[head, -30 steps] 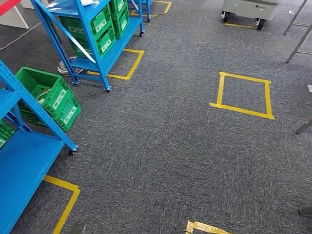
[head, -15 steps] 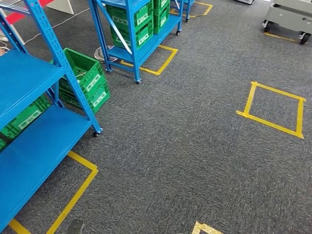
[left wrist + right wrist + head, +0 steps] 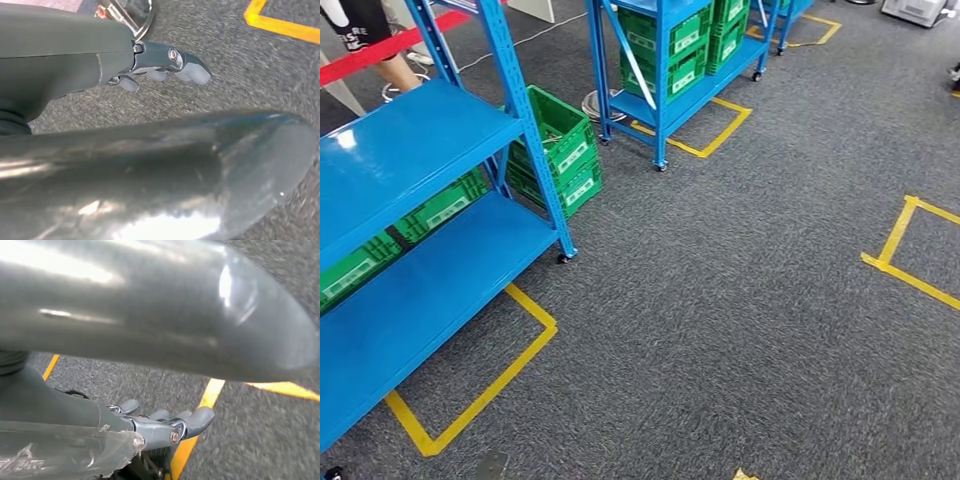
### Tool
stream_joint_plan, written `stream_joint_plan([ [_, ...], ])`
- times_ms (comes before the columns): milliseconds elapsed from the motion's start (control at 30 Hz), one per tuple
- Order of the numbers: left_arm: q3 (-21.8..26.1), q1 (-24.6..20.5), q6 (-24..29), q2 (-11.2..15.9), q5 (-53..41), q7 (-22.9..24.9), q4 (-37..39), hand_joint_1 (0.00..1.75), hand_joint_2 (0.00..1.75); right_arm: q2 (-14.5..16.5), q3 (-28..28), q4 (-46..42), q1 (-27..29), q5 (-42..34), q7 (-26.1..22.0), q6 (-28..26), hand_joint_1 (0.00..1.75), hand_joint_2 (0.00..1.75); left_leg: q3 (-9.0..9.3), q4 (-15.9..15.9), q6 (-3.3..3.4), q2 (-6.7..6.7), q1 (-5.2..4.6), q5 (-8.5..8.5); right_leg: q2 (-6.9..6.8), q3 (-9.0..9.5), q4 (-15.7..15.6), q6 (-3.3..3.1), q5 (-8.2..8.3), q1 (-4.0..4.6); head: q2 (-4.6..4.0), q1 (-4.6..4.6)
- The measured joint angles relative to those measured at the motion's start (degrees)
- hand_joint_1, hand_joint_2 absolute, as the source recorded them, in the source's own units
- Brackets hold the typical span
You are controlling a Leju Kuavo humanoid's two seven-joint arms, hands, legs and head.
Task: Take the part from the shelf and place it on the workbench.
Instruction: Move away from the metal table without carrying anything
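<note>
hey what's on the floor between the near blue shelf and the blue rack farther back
In the head view, stacked green crates sit on the grey carpet between the near blue shelf and the far blue rack.

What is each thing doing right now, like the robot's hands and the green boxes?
Left hand: holds nothing, hanging over carpet.
Right hand: holds nothing, hanging over yellow tape.
Near blue shelf: top board bare.
Green crates: stacked on floor, top one open.
</note>
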Motion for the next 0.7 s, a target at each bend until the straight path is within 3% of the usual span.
stream_joint_plan([
  [67, -0.05, -0.05, 0.07, -0.05, -0.01, -0.33, 0.00, 0.00, 0.00, -0.04, -0.17, -0.01, -0.11, 0.00, -0.01, 0.10, 0.00, 0.00, 2.36, -3.66, 0.92, 1.68, -0.60, -0.71, -1.35, 1.24, 0.13, 0.78, -0.86, 0.11, 0.00, 0.06],
  [133, -0.10, -0.04, 0.34, -0.11, -0.02, -0.50, 0.01, 0.00, 0.00, -0.09, -0.21, -0.04, -0.54, 0.00, -0.02, 0.35, 0.00, 0.00, 3.02, -4.33, 1.92, 0.49, -0.60, -2.09, -1.81, 1.99, 1.00, 1.67, -0.96, 0.02, 0.00, 0.13],
  [167, -0.09, -0.02, 0.59, -0.11, -0.01, -0.55, 0.01, 0.00, 0.00, -0.14, -0.22, -0.06, -0.77, -0.01, -0.02, 0.54, 0.00, 0.00, 3.57, -4.54, 2.38, -0.27, -0.44, -2.53, -0.75, 1.67, 2.44, 2.02, -0.72, -0.13, -0.01, 0.23],
  [200, -0.06, -0.09, 0.86, -0.12, 0.02, -0.60, 0.01, 0.00, 0.00, -0.19, -0.24, -0.07, -0.89, -0.01, -0.01, 0.71, 0.00, 0.00, 4.28, -4.73, 2.79, -0.93, -0.28, -2.90, 0.89, 0.28, 4.86, 2.28, -0.60, -0.29, -0.01, 0.33],
  [267, -0.02, -0.31, 1.39, -0.25, 0.08, -0.78, 0.01, 0.00, 0.00, -0.29, -0.30, -0.05, -0.68, -0.01, 0.03, 0.96, 0.00, 0.00, 5.75, -4.99, 3.38, -2.35, -0.01, -3.76, 4.39, -4.71, 12.26, 2.59, -1.41, -0.59, -0.02, 0.64],
  [333, 0.01, -0.30, 1.76, -0.47, 0.12, -1.03, 0.02, 0.00, 0.00, -0.45, -0.44, -0.04, -0.09, -0.01, 0.04, 1.03, 0.00, 0.00, 7.27, -5.03, 3.55, -4.29, 0.14, -5.02, 5.43, -10.65, 18.24, 2.95, -4.32, -0.72, -0.02, 0.91],
  [400, 0.09, 0.01, 2.03, -0.56, 0.43, -1.51, 0.02, 0.00, 0.00, -0.64, -0.58, -0.04, 0.47, -0.02, 0.02, 1.05, 0.00, 0.00, 9.41, -5.02, 3.33, -6.31, 0.41, -6.56, 5.57, -14.47, 18.32, 3.39, -6.47, -0.75, -0.02, 1.12],
  [433, 0.16, 0.15, 2.14, -0.58, 0.64, -1.83, 0.02, 0.00, 0.00, -0.70, -0.62, -0.04, 0.69, -0.02, -0.02, 1.05, 0.00, 0.00, 10.61, -5.02, 3.11, -7.25, 0.60, -7.41, 5.80, -15.34, 16.23, 3.63, -5.66, -0.80, -0.02, 1.19],
  [467, 0.24, 0.27, 2.25, -0.59, 0.89, -2.18, 0.02, 0.00, 0.00, -0.73, -0.63, -0.03, 0.94, -0.02, -0.08, 1.05, 0.00, 0.00, 11.68, -5.03, 2.84, -8.08, 0.77, -8.31, 6.51, -15.75, 13.20, 3.90, -2.64, -0.96, -0.02, 1.31],
  [533, 0.43, 0.35, 2.49, -0.66, 1.39, -2.93, 0.06, 0.00, 0.00, -0.77, -0.66, 0.08, 1.34, 0.06, -0.30, 1.04, 0.00, 0.00, 13.08, -4.66, 2.09, -9.60, 0.98, -10.04, 8.58, -16.26, 7.27, 3.75, 6.46, -1.33, -0.03, 1.79],
  [567, 0.58, 0.38, 2.67, -0.68, 1.68, -3.35, 0.08, 0.00, 0.00, -0.78, -0.67, 0.11, 1.32, 0.12, -0.44, 1.02, 0.00, 0.00, 13.38, -4.71, 1.65, -10.20, 1.11, -10.69, 9.27, -16.40, 5.81, 3.35, 9.78, -1.37, -0.03, 1.94],
  [600, 0.79, 0.38, 2.88, -0.73, 1.91, -3.76, 0.10, 0.00, 0.00, -0.79, -0.68, 0.13, 1.16, 0.07, -0.59, 1.01, 0.00, 0.00, 13.50, -4.67, 1.17, -10.64, 1.26, -10.88, 9.31, -16.46, 5.26, 2.70, 11.20, -1.26, -0.03, 2.05],
  [633, 1.02, 0.38, 3.10, -0.77, 2.11, -4.16, 0.10, 0.00, 0.00, -0.78, -0.69, 0.10, 0.89, -0.03, -0.70, 1.01, 0.00, 0.00, 13.26, -4.58, 0.68, -10.87, 1.37, -10.60, 8.84, -16.10, 5.45, 2.06, 10.87, -1.12, -0.02, 2.02],
  [700, 1.42, 0.26, 3.47, -0.84, 2.27, -4.67, 0.11, 0.00, 0.00, -0.76, -0.70, 0.05, 0.70, -0.37, -0.83, 1.04, 0.00, 0.00, 11.44, -1.45, -0.18, -8.59, 1.27, -9.13, 7.61, -14.99, 4.49, 1.06, 10.29, -1.15, -0.02, 1.92],
])
